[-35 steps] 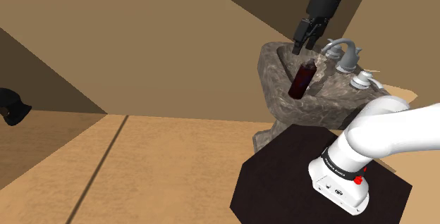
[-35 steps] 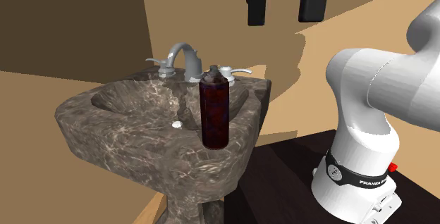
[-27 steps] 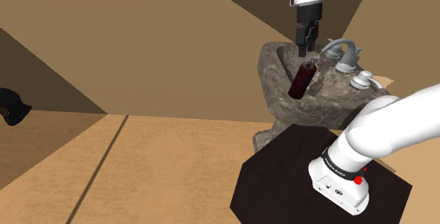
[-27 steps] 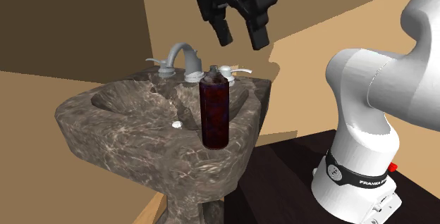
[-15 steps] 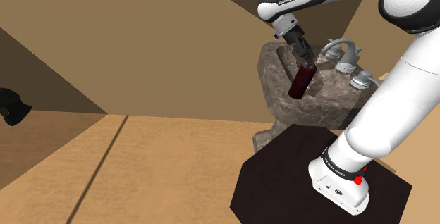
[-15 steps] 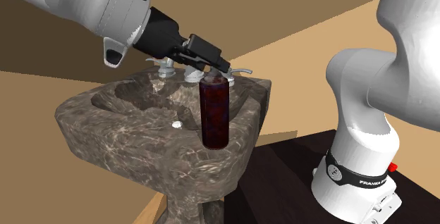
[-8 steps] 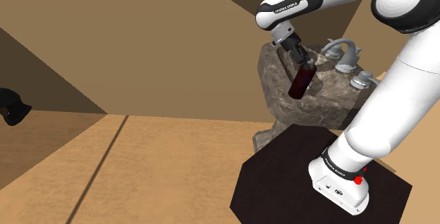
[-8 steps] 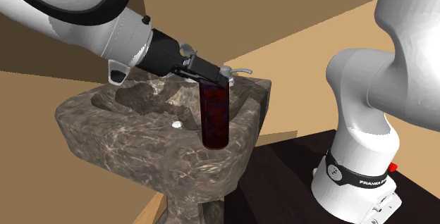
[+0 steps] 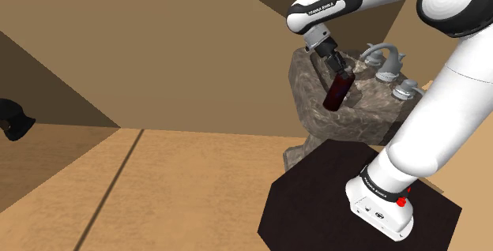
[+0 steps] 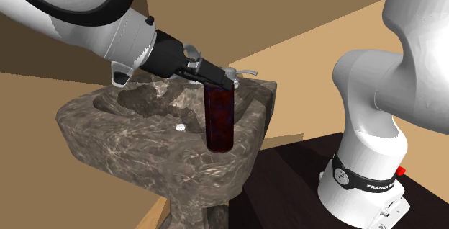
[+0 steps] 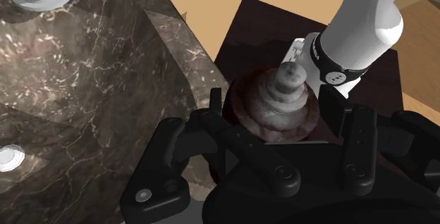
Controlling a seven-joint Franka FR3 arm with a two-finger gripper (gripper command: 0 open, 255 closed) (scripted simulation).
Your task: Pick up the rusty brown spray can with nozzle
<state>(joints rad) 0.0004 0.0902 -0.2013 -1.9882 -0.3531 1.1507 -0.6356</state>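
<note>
The dark rusty-brown spray can [image 9: 337, 91] stands upright on the front rim of a dark marble sink [image 9: 348, 119]. My gripper [image 9: 341, 69] comes down at a slant onto the can's top. From the second exterior view the black fingers [image 10: 229, 82] reach across the top of the can [image 10: 219, 116]. Looking along the gripper [image 11: 275, 113], the domed cap and nozzle of the can [image 11: 276, 103] sit between the two fingertips, which press against its sides. The can's base rests on the sink rim [image 10: 216, 163].
A silver faucet [image 9: 381, 52] with side handles [image 10: 245, 71] stands at the back of the sink. The basin has a white drain [image 10: 180, 127]. The dark stand top [image 9: 316, 202] and my white arm base [image 9: 383, 194] lie close beside the sink. Tan walls rise behind.
Over the earlier frames the gripper came down from above the sink and tilted onto the can's top. Since half a second ago the arm has hardly moved, and the can stands where it was.
</note>
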